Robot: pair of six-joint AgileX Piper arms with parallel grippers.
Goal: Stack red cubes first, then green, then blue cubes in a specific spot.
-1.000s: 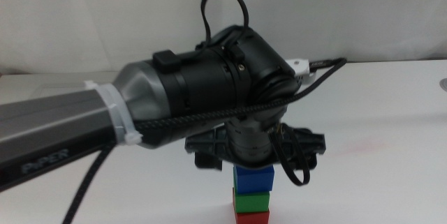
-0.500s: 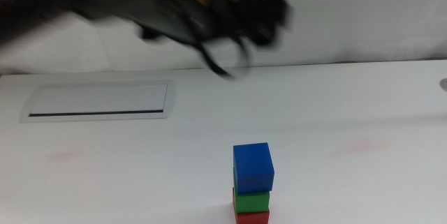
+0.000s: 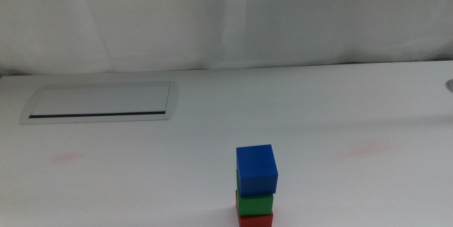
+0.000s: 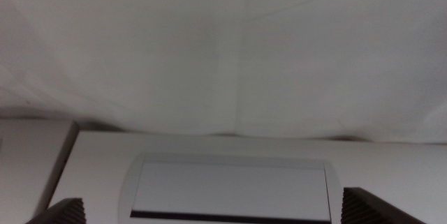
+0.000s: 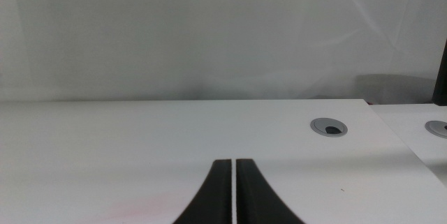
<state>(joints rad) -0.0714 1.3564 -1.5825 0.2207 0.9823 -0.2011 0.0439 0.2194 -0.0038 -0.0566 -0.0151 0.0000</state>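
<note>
Since half a second ago your left arm has swept up and out of the middle view; only a dark sliver remains at that picture's top left corner, too little to identify. Your left gripper [image 4: 209,213] now hangs high and tilted downward, facing the silver-framed panel [image 4: 230,189] set into the table [image 4: 391,168], and its two jaws stand wide apart with nothing between them, only their tips showing at the wrist picture's lower corners. Your right gripper [image 5: 232,192] waits low over bare tabletop, jaws pressed together with just a thin line between them, and a round grey cable port [image 5: 329,127] lies ahead of it and off to one side. Neither wrist camera catches the cubes. From the middle view, the stack stands alone on plain white table well away from both grippers: the blue cube [image 3: 256,170] sits on the green cube [image 3: 255,204], turned slightly askew to it, and the green rests on the red cube [image 3: 255,220]. That red cube is cut off by the picture's lower edge, so you cannot see its base.
</note>
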